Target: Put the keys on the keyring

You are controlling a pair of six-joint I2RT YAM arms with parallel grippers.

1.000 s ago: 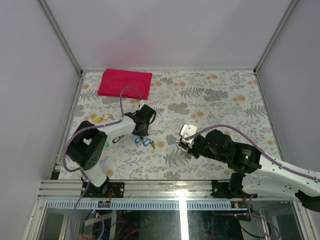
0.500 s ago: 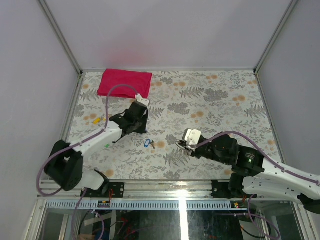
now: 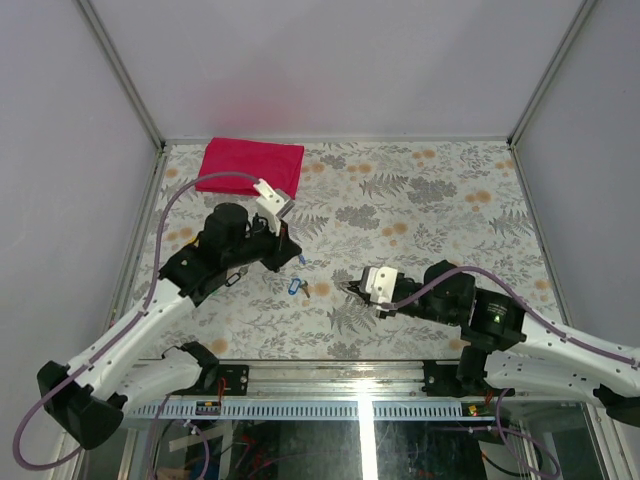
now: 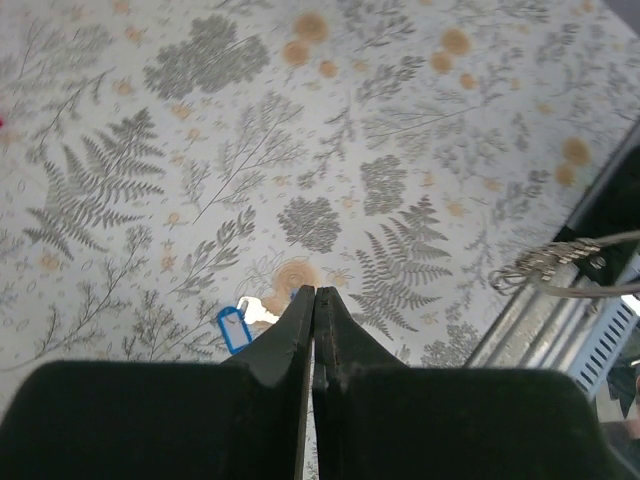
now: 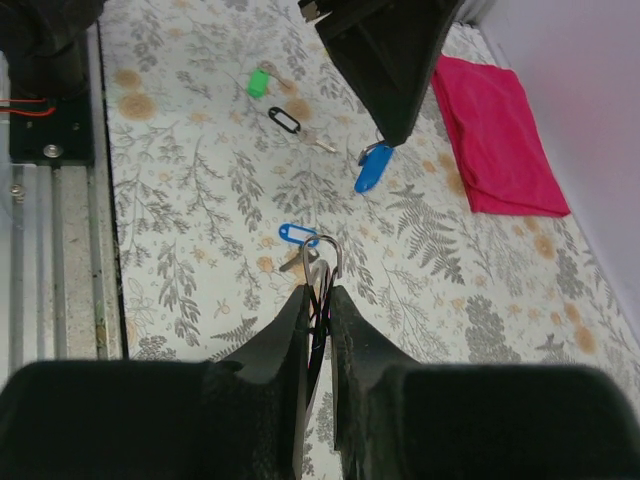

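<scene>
While neither key is threaded yet, my left hand (image 4: 314, 296) is pinched shut on one key (image 5: 373, 170), its blue plastic head dangling. The other key (image 5: 297, 234) lies flat on the floral worktop (image 5: 200, 230). My right hand (image 5: 318, 292) is clamped on the keyring (image 5: 322, 262), thin silver wire loops.

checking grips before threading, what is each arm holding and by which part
Left gripper: one blue key, pinched at its top end, blue head dangling below the jaws. Right gripper: the keyring, clamped by its near edge, loops sticking past the tips.
</scene>
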